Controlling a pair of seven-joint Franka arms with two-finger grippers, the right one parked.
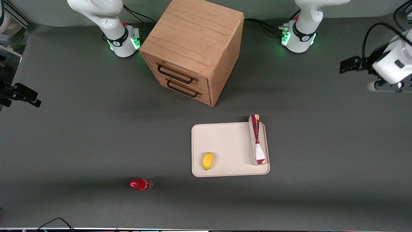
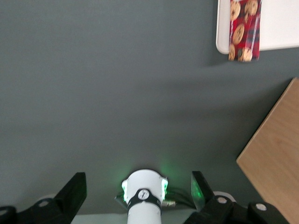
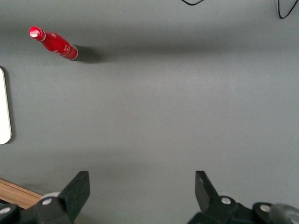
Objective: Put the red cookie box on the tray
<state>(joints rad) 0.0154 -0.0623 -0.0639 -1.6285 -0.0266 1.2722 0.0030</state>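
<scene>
The red cookie box (image 1: 257, 140) lies flat on the cream tray (image 1: 230, 141), along the tray's short side toward the working arm's end, and its end farther from the front camera pokes slightly past the rim. The left wrist view shows that end of the box (image 2: 244, 30) at a corner of the tray (image 2: 280, 28). My left gripper (image 1: 384, 86) hangs high above bare table toward the working arm's end, well apart from box and tray. In its own view the gripper (image 2: 138, 191) is open, with nothing between its fingers (image 2: 74, 191).
A yellow fruit (image 1: 208, 160) lies on the tray near its front corner. A wooden two-drawer cabinet (image 1: 193, 48) stands farther from the front camera than the tray. A small red bottle (image 1: 141, 184) lies on the table nearer the camera, toward the parked arm's end.
</scene>
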